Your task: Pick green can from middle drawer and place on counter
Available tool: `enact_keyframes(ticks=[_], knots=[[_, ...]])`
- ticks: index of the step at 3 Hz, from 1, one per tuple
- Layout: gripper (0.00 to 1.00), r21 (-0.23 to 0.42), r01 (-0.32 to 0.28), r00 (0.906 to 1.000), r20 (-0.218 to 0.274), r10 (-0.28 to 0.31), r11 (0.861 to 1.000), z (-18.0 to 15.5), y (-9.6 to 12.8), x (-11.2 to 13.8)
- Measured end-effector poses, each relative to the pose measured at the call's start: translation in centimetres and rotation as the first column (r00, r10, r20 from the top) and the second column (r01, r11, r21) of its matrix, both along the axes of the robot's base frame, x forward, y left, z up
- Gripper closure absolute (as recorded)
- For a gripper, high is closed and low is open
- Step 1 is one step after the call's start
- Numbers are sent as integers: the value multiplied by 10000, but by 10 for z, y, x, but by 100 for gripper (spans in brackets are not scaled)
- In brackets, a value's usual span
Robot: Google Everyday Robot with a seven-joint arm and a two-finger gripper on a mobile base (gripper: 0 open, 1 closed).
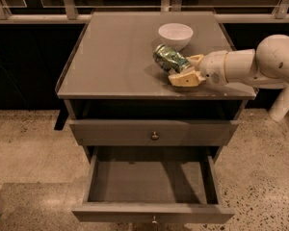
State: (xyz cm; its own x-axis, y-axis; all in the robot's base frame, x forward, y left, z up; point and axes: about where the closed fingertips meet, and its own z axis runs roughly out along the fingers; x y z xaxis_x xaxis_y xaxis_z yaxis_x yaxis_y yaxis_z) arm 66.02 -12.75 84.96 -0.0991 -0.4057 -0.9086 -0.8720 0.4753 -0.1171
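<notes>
Between the two pale fingers of the gripper, the green can lies tilted over the counter, and the fingers are opening at its near end. Just beyond the gripper, close to the can, stands a white bowl. Far below and toward the front, the middle drawer is pulled out, its grey bottom bare.

By my reading the pick is done and the can has reached the counter; what remains is to draw the gripper clear.

Whether the can's underside touches the counter or hangs just above it cannot be told. The can's near end is hidden by the lower finger, the arm runs off the right edge, and the drawer's knob is cut off at the bottom.
</notes>
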Motion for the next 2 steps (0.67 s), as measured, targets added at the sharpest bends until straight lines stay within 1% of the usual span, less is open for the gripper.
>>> enact_keyframes(ticks=[1,2], knots=[[17,0,-1,10000,0,1,10000,0,0,0],[0,0,-2,10000,0,2,10000,0,0,0]])
